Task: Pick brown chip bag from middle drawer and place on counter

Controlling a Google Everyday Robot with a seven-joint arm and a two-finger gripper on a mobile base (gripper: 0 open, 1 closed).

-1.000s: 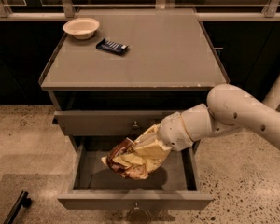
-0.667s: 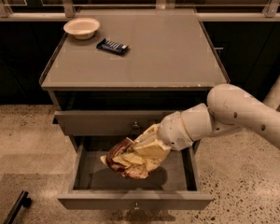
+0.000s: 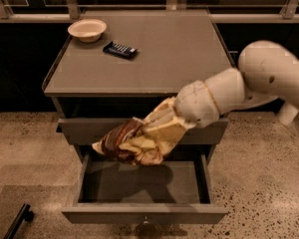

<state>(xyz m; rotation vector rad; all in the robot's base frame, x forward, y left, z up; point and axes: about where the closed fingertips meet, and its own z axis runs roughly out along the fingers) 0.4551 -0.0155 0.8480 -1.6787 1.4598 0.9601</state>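
The brown chip bag (image 3: 132, 143), crinkled dark brown with cream-tan parts, hangs in the air above the open middle drawer (image 3: 144, 183), level with the closed drawer front above it. My gripper (image 3: 162, 121) is shut on the bag's right end and holds it clear of the drawer floor. The white arm (image 3: 239, 91) comes in from the right. The counter (image 3: 159, 54) is the grey cabinet top behind and above the bag.
A cream bowl (image 3: 87, 30) stands at the counter's back left. A small flat dark packet (image 3: 119, 50) lies next to it. The drawer's front panel with its knob (image 3: 145, 219) juts toward me. Speckled stone floor surrounds the cabinet.
The gripper has lifted the chip bag up out of the drawer, from resting on the drawer floor to hanging at the height of the upper drawer front.
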